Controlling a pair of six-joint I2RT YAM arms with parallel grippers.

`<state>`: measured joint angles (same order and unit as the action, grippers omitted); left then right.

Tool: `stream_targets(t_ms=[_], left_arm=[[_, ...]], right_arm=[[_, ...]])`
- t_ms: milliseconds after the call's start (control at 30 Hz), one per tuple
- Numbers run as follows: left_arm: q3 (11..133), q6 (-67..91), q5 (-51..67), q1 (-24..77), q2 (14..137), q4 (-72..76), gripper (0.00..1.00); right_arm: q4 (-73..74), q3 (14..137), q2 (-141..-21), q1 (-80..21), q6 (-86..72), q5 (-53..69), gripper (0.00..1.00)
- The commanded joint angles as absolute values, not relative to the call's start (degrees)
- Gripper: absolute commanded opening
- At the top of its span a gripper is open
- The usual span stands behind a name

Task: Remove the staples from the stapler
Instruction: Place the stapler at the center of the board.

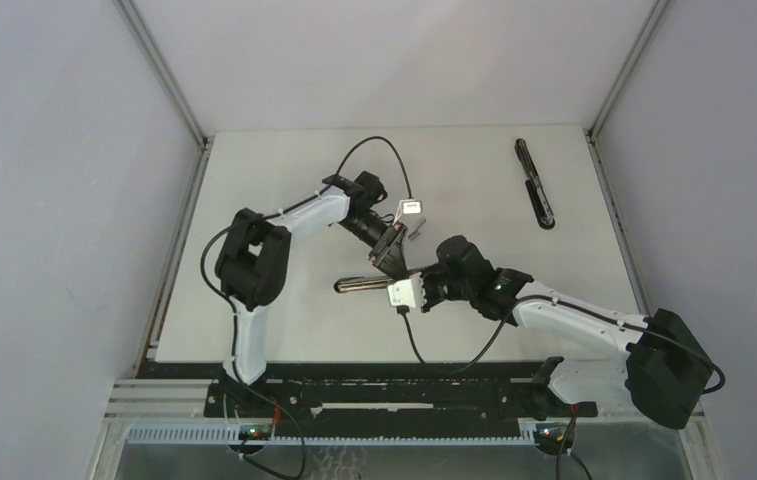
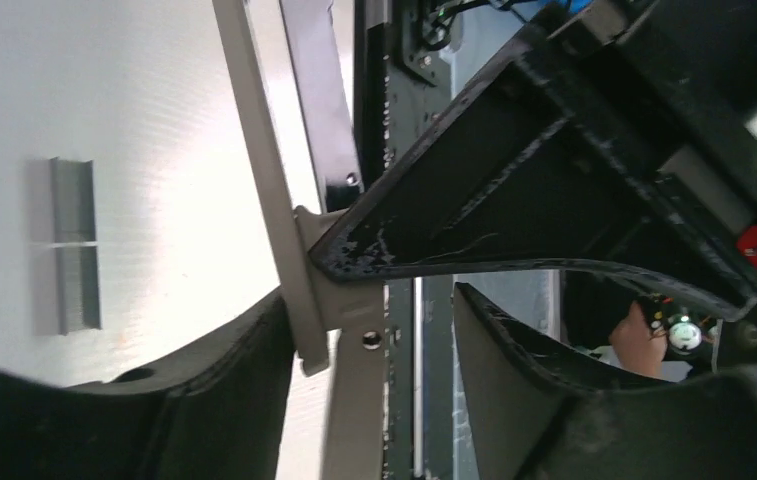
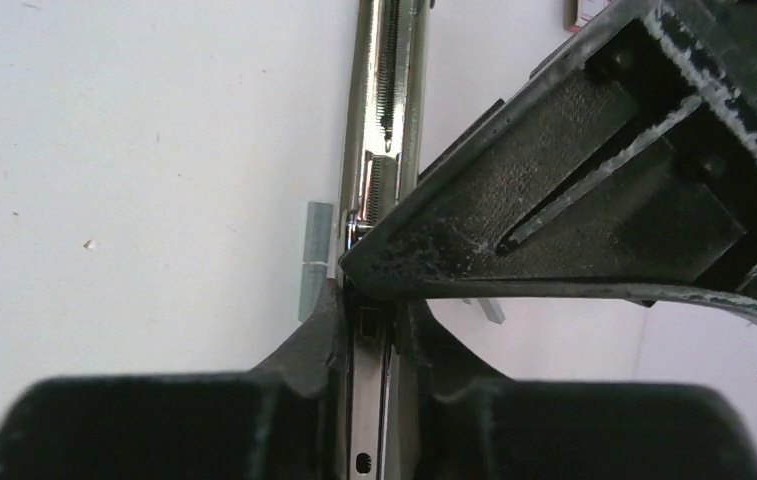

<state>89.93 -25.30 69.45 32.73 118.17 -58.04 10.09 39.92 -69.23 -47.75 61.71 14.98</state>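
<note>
On the counter (image 1: 294,170) I count one stapler piece: one long black part (image 1: 535,184); the metal rail is in my right gripper. I count one small box (image 1: 411,208). Through my right wrist view I make out two strips of staples: a left strip (image 3: 315,258) and a right strip (image 3: 490,311), mostly hidden.

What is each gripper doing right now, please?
Left gripper: open, straddling the stapler.
Right gripper: shut on the stapler.

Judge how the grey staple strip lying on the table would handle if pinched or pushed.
The staple strip looks thin and metallic: probably stiff, very light, likely to slide on the smooth table when nudged. The seam across its middle suggests it could snap there under a pinch.
</note>
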Motion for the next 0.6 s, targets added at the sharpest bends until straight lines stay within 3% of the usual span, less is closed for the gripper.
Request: stream_targets(t_ms=[0, 167, 300, 467, 567], left_arm=[[94.0, -28.9, 73.8, 31.4, 115.4, -61.2, 0.68], [94.0, -30.7, 72.6, 28.5, 112.7, -62.3, 0.87], [93.6, -30.7, 72.0, 25.7, 111.4, -62.1, 0.89], [93.8, -30.5, 70.6, 23.6, 110.6, -62.1, 1.0], [94.3, -30.7, 68.8, 22.1, 109.2, -62.1, 1.0]], right_arm=[[8.4, 42.0, -68.7, -47.5, 59.0, 14.3, 0.0], [8.3, 42.7, -68.0, -46.3, 57.0, 15.0, 0.0], [7.8, 42.8, -67.4, -45.3, 55.9, 15.2, 0.0], [7.7, 42.9, -67.3, -44.6, 55.0, 15.4, 0.0], [7.4, 43.2, -67.3, -43.9, 53.9, 15.6, 0.0]])
